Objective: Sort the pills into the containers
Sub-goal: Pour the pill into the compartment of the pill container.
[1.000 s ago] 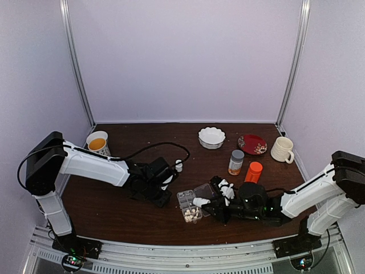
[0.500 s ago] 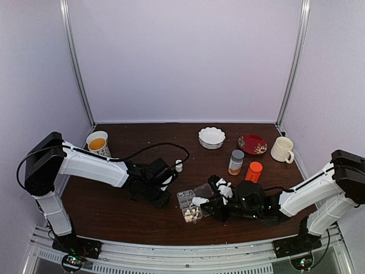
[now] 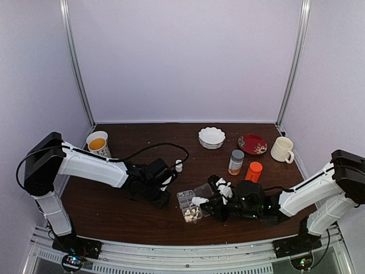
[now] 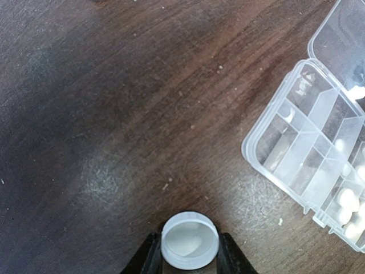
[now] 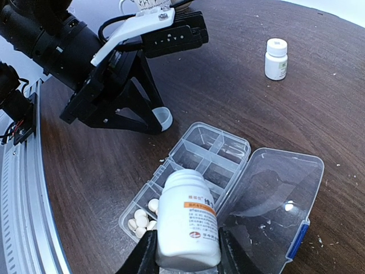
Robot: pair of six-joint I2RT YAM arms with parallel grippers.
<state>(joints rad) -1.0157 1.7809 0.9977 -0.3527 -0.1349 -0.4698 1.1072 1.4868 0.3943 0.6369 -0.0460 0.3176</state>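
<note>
Pills (image 5: pixel 141 220) lie in a pale cluster in the near end cells (image 5: pixel 149 208) of the clear organiser box (image 5: pixel 211 151); its other compartments look empty and its lid (image 5: pixel 274 194) lies flung open on the table.

At the far left stands a paper cup (image 3: pixel 97 142) of orange liquid. The left gripper (image 4: pixel 189 254) hovers low over the wood, just left of the box, clamped on a round white cap (image 4: pixel 189 240); it has not stirred in the last second. A small white bottle (image 5: pixel 276 58) stands behind it. Next comes the box, and over its filled end the right gripper (image 5: pixel 187 251) grips a labelled pill bottle (image 5: pixel 188 220), neck aimed at the cells. That bottle has crept only a touch leftward, so the pour seems to be a slow one, with most compartments yet to receive anything.

Further right sit a white bowl (image 3: pixel 211 137), a grey-lidded jar (image 3: pixel 236 162), an orange bottle (image 3: pixel 254 171), a red plate (image 3: pixel 252 144) and a cream mug (image 3: pixel 282 149).

The table (image 4: pixel 114 114) is dark scuffed wood flecked with pale crumbs, enclosed by plain lavender walls (image 3: pixel 182 57) and aluminium posts (image 3: pixel 77 68).
</note>
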